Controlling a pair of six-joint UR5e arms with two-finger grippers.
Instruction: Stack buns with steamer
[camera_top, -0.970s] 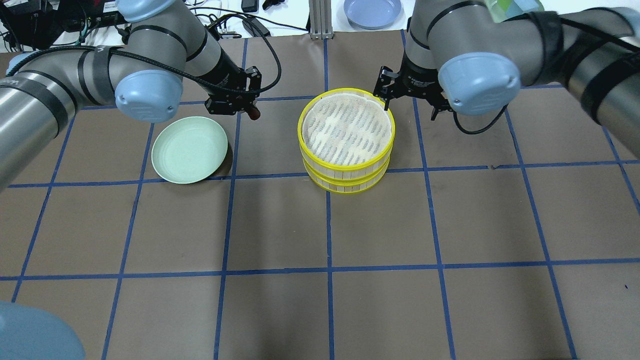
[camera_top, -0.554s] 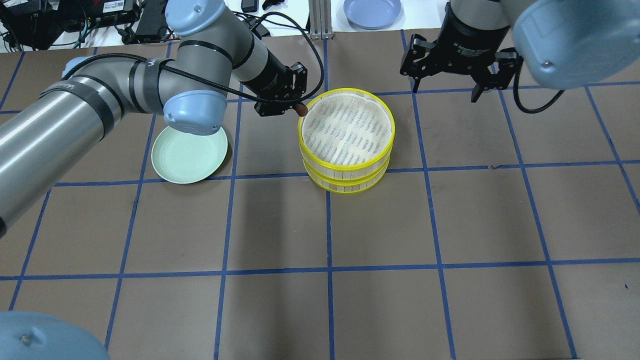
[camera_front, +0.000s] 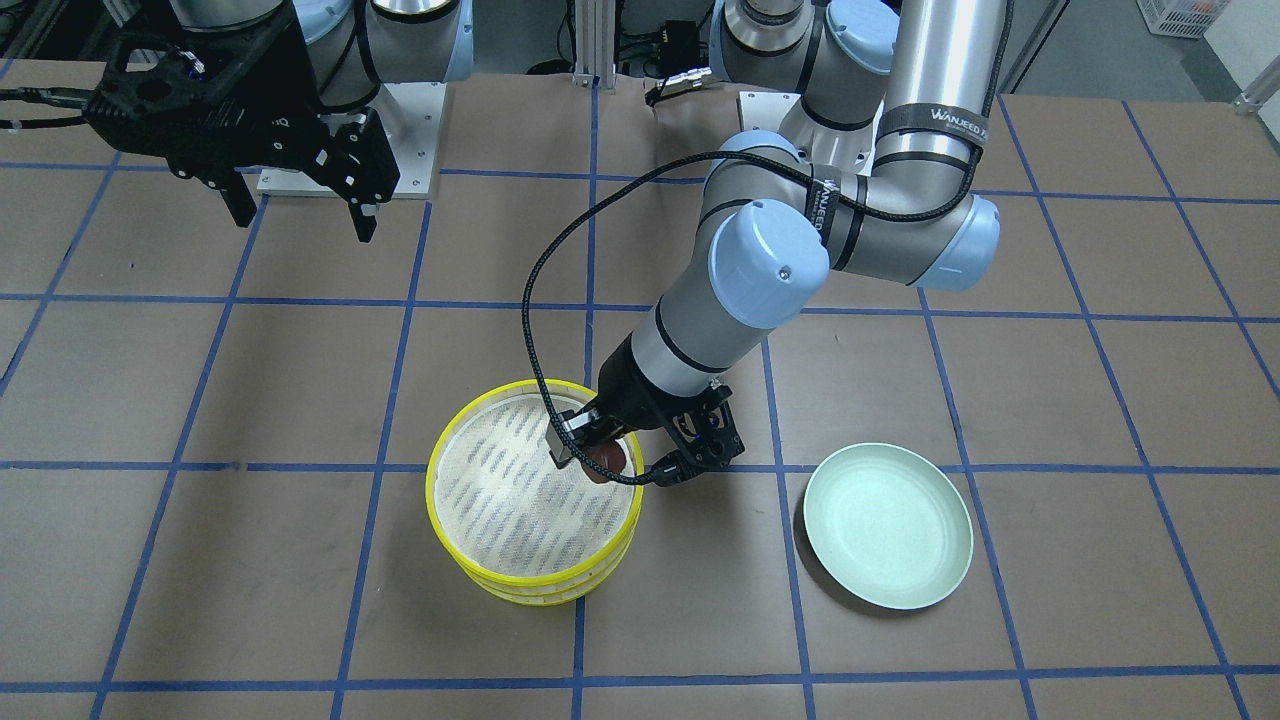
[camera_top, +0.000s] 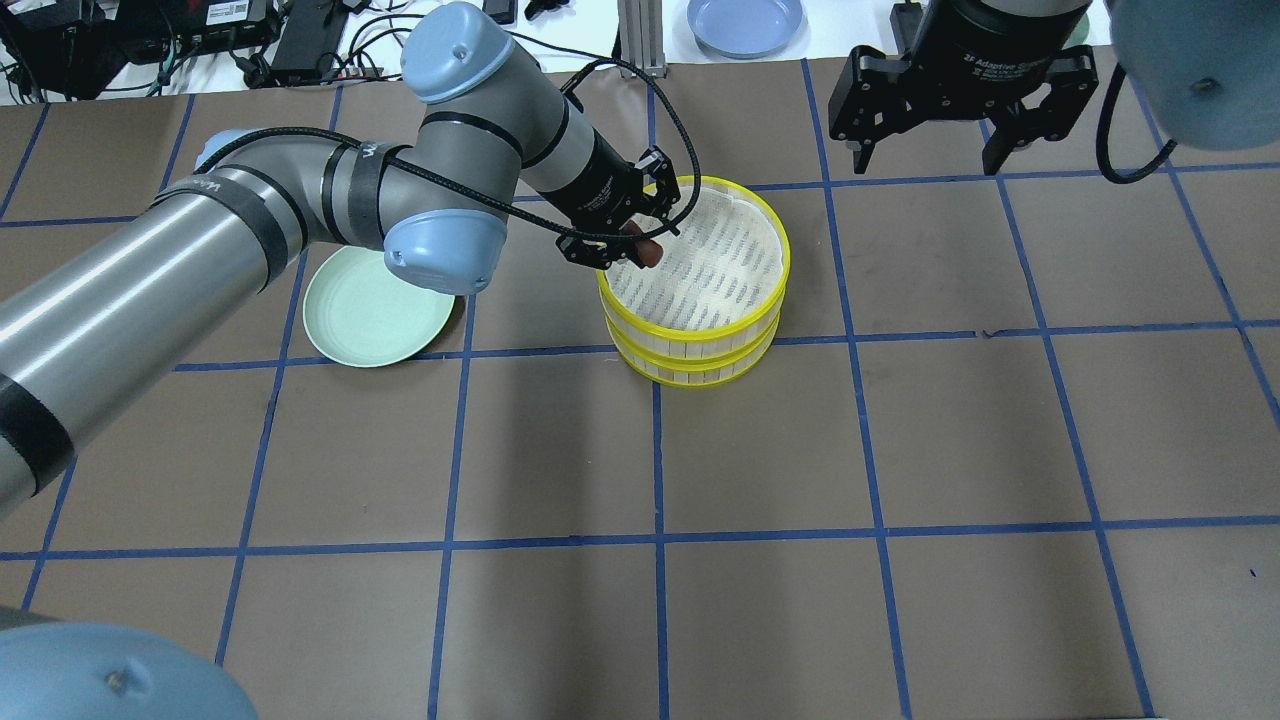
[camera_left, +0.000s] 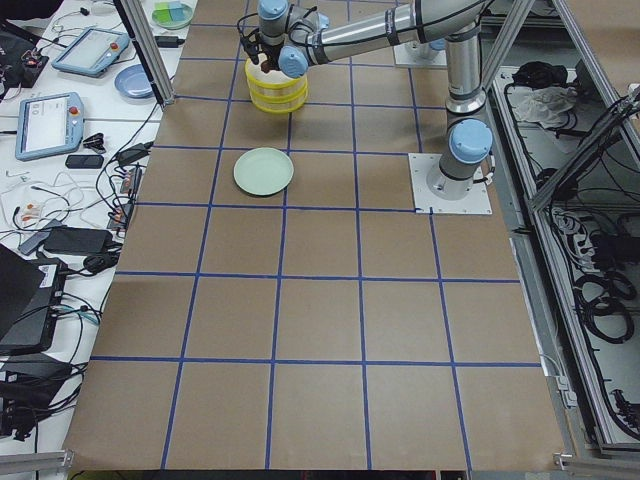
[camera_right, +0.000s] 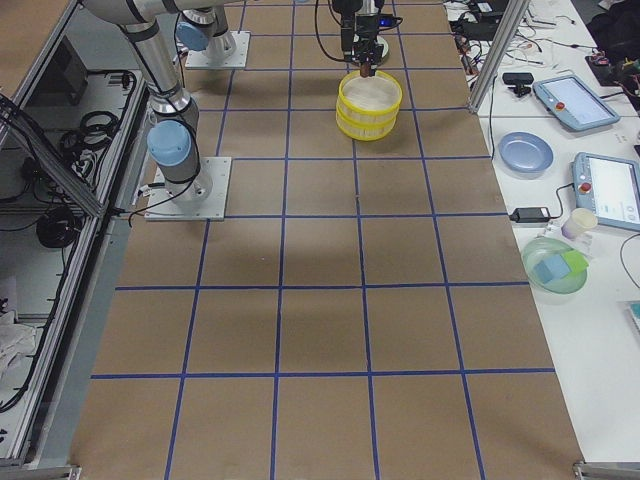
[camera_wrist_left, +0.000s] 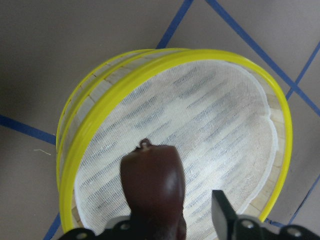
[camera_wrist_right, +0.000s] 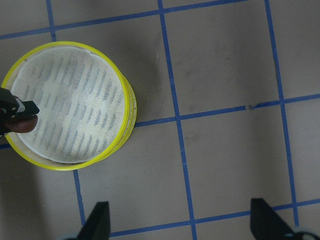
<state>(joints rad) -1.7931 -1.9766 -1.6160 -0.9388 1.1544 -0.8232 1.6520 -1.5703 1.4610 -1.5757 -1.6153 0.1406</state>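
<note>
The steamer (camera_top: 720, 270) stands as two yellow-rimmed tiers stacked at the table's middle back; it also shows in the front view (camera_front: 510, 500) and the left wrist view (camera_wrist_left: 215, 115). The top tier's white cloth bottom is bare. My left gripper (camera_top: 640, 245) is opening to let go of the dark reddish-brown bun (camera_top: 647, 255) just above the top tier's left edge, inside the rim. The bun (camera_wrist_left: 152, 185) points down over the cloth. My right gripper (camera_top: 928, 160) is open and empty, raised behind and to the right of the steamer. The cream-white bun is out of view.
An empty mint-green plate (camera_top: 375, 310) lies left of the steamer, partly under my left arm. A blue plate (camera_top: 745, 22) sits on the white bench beyond the table's back edge. Brown mat with blue tape lines covers the table.
My left gripper carried the brown bun rightwards from beside the green plate to over the steamer's top tier. My right gripper drew back and up from the steamer's rim.
</note>
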